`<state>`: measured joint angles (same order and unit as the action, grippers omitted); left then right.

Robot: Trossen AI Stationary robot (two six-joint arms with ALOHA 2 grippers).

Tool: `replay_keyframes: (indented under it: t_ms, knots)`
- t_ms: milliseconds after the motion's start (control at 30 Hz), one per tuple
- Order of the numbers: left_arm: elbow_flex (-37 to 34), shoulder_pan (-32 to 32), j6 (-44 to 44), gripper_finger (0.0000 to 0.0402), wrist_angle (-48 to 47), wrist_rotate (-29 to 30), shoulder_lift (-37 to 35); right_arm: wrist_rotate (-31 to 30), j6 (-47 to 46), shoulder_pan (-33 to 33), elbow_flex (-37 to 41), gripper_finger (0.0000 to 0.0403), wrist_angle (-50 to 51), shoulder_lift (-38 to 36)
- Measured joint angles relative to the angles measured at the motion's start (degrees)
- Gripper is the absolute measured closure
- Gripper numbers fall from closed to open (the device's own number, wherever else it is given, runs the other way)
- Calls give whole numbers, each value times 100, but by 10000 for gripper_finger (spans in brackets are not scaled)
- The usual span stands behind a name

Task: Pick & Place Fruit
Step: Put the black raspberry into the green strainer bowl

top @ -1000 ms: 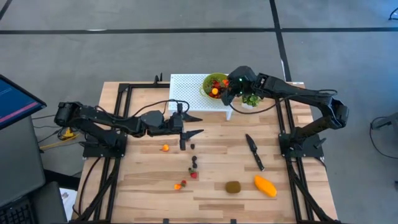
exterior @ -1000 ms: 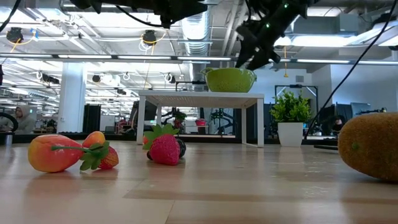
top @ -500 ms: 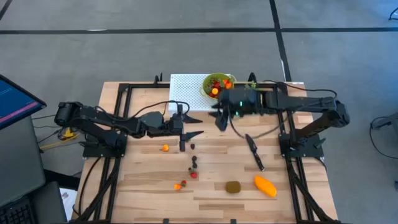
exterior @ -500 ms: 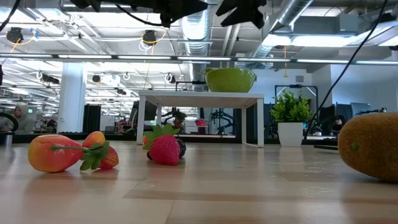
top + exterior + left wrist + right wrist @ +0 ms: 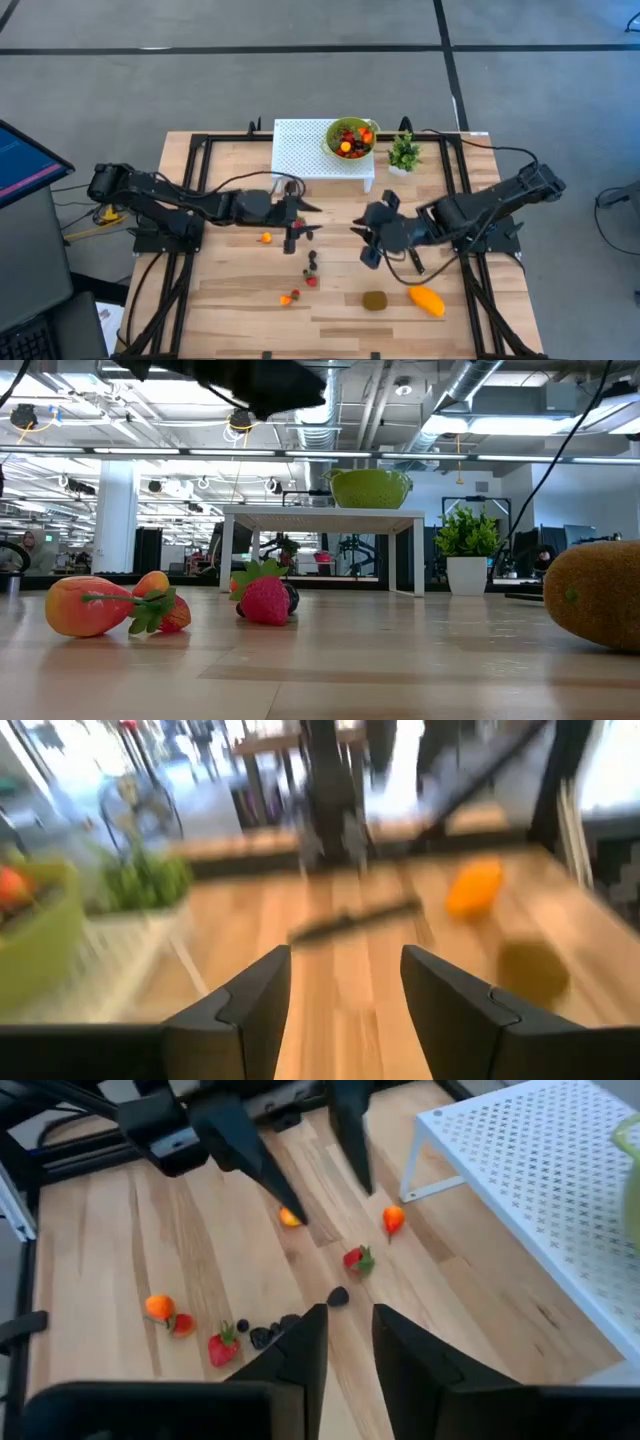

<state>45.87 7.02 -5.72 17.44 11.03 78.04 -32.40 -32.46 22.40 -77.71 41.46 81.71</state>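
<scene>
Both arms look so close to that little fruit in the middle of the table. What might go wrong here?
The right claw hangs nearly shut right beside the black knife, so it might knock or snag the knife. The left claw, open, is near the same patch of berries, so the two arms may crowd each other. The berries are tiny and loose; a nudge may scatter them toward the kiwi.

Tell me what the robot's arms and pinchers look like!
Both arms are dark, nearly black, built from chunky jointed pieces, with thin black cables looping beside them. The left gripper and right gripper each have two fingers. Close up, the left fingers are wide, smooth, dark wedges; the right fingers look the same.
</scene>
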Motion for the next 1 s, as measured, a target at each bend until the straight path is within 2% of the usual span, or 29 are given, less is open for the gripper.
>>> replay_keyframes:
  t_ms: [200, 367, 700, 1000]
  knots:
    - [-2, 139, 18, 213, -1096, -6, 0, -667, -211, 391, 0, 328, 102, 0]
    - [-2, 97, 448, 219, -1371, -1, 0, -680, -347, 375, 0, 328, 102, 0]
    - [-2, 15, 393, 226, -1787, 28, 167, -689, -333, 273, 0, 328, 98, 2]
    - [-2, -47, -772, 238, -1906, 48, 1137, -687, -317, 61, -2, 328, 98, 2]
